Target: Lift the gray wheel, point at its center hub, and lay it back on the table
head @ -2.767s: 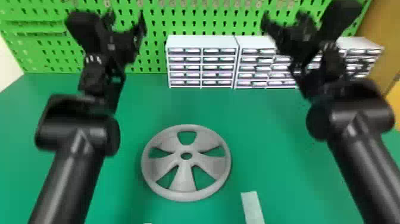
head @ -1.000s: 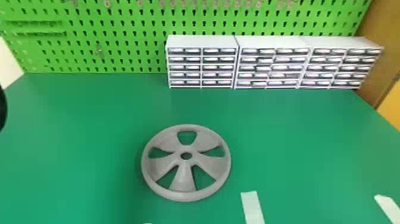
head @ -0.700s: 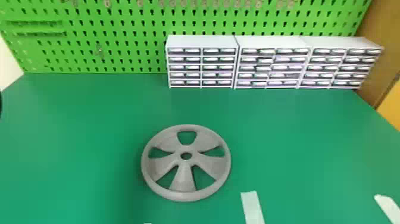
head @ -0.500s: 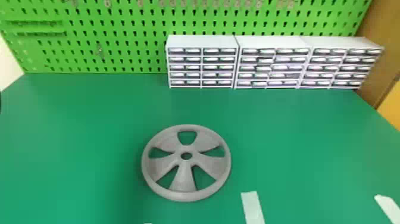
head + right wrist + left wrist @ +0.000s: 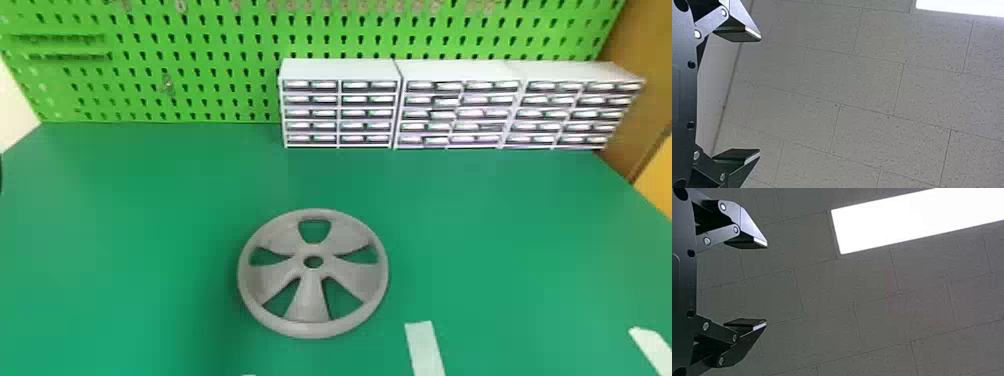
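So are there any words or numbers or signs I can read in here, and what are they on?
None can be read.
Wheel: no writing seen on it.
Drawers: pale patches on their fronts, too blurred to tell if they say anything.
Gray bits along the pegboard top: too small and blurred to tell.
White strips on the table: no writing seen.
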Robot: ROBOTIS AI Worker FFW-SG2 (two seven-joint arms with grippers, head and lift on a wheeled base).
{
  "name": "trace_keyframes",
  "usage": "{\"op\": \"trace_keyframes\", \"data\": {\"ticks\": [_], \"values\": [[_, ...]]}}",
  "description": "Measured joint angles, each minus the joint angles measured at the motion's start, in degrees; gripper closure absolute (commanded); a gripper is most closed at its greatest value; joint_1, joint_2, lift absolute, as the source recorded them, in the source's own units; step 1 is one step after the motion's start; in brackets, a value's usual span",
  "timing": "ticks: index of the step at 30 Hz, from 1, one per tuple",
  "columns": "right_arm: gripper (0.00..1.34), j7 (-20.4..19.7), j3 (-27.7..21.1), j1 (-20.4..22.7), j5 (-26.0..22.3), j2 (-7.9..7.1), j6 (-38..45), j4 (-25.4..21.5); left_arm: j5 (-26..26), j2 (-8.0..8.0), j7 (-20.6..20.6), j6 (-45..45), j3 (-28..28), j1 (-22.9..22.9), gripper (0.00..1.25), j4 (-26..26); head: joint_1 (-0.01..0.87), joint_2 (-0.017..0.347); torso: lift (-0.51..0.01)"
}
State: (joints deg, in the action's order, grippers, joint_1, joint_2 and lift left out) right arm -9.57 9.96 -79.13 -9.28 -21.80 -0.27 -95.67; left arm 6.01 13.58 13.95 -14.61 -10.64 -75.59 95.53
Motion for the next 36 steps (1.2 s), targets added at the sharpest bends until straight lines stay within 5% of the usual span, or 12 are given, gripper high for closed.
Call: {"op": "trace_keyframes", "data": {"ticks": [36], "values": [[0.23, -2.27, 4.4, -0.66, 2.46, -1.41, 1.59, -0.64, 4.12, 0.4, 0.81, 1.08, -4.29, -1.95, 0.54, -0.1, 0.692, 0.048, -0.096]]}}
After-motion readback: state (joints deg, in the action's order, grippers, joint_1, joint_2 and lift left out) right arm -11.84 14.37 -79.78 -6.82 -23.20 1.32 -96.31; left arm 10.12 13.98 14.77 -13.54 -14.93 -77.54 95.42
